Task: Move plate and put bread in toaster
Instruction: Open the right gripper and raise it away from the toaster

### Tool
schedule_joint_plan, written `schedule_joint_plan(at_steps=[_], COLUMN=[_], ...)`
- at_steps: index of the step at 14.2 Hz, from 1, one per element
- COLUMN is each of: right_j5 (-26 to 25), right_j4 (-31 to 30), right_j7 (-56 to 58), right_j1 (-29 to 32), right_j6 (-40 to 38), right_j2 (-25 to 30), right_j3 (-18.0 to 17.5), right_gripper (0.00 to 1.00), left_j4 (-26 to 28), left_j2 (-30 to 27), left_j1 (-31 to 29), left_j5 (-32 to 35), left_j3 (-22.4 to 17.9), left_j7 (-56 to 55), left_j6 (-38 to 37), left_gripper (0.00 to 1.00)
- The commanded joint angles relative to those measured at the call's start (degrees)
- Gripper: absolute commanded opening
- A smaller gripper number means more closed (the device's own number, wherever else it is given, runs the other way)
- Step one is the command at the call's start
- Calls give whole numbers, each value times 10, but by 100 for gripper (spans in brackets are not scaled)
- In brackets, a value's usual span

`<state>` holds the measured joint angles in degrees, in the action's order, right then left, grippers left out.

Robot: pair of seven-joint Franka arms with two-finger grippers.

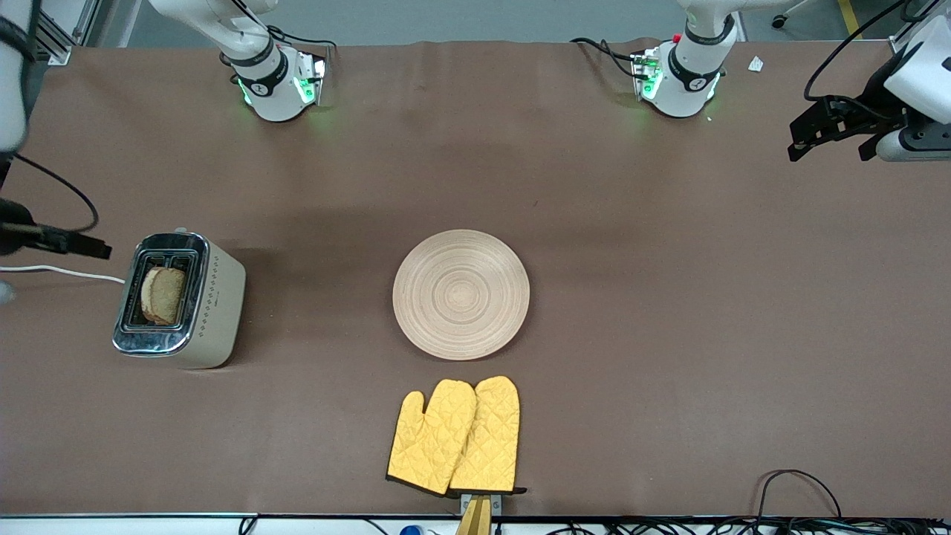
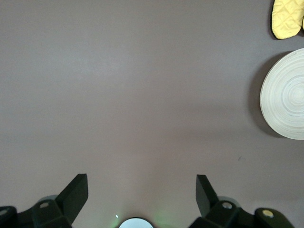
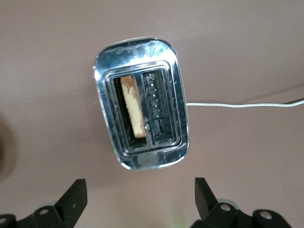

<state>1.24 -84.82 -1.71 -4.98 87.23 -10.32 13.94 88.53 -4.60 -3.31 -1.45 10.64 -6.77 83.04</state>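
The cream toaster (image 1: 219, 305) with a chrome top stands toward the right arm's end of the table. The brown bread (image 1: 163, 295) stands in one of its slots; the other slot is empty. The right wrist view shows the toaster (image 3: 176, 95) and the bread (image 3: 133, 107) from above. The pale wooden plate (image 1: 461, 294) lies bare in the middle of the table and also shows in the left wrist view (image 2: 285, 95). My right gripper (image 1: 89, 245) is open and empty, up in the air beside the toaster (image 3: 140, 190). My left gripper (image 1: 832, 145) is open and empty over bare table at the left arm's end (image 2: 141, 185).
A pair of yellow oven mitts (image 1: 457, 435) lies nearer to the front camera than the plate, close to the table's edge; it also shows in the left wrist view (image 2: 287, 19). The toaster's white cord (image 1: 67, 271) runs off toward the right arm's end of the table.
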Motion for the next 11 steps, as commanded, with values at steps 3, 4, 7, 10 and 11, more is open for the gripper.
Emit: schedule_joint_plan(at_steps=[3, 4, 7, 10, 11], right_j5=[9, 4, 2, 1, 1], right_j4=[-119, -130, -165, -121, -104], right_j7=[-2, -1, 0, -8, -14], right_j1=[-12, -18, -20, -12, -4], right_j6=[52, 55, 74, 34, 16], right_j2=[140, 158, 185, 177, 173], right_j3=[-13, -12, -13, -43, -49], right_gripper=[100, 100, 100, 100, 100], left_j4=[-8, -8, -8, -9, -15], left_j2=[4, 4, 5, 8, 9], left_j1=[-4, -4, -4, -5, -5], left_j5=[2, 2, 2, 1, 2], left_j3=[3, 3, 3, 3, 3], left_j7=[5, 5, 3, 1, 0], left_j6=[-3, -3, -2, -2, -2], left_gripper=[100, 100, 100, 100, 100])
